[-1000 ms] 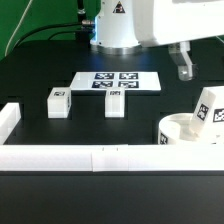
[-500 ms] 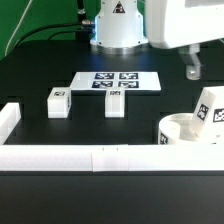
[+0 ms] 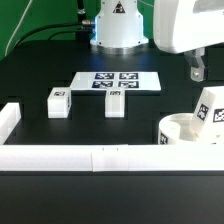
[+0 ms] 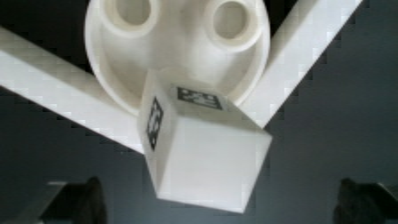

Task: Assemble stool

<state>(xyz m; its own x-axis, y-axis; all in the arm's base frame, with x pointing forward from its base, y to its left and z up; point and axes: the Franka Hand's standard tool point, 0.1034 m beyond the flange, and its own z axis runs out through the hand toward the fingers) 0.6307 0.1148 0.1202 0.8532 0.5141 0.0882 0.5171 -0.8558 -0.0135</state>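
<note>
I see white plastic leg block (image 3: 208,108) leaning in round white holed seat (image 3: 185,130), maybe not fixed. Two more leg blocks (image 3: 57,101) (image 3: 115,103) loose on black bench (image 3: 150,110). Tool (image 3: 197,70) wide open, empty.

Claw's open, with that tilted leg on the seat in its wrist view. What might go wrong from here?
1. The leg block leans tilted on the seat rim. If the open claw comes down off-centre, it might knock the block over rather than grip it.
2. The seat lies close against the border rails, so a descending finger could catch a rail.
</note>
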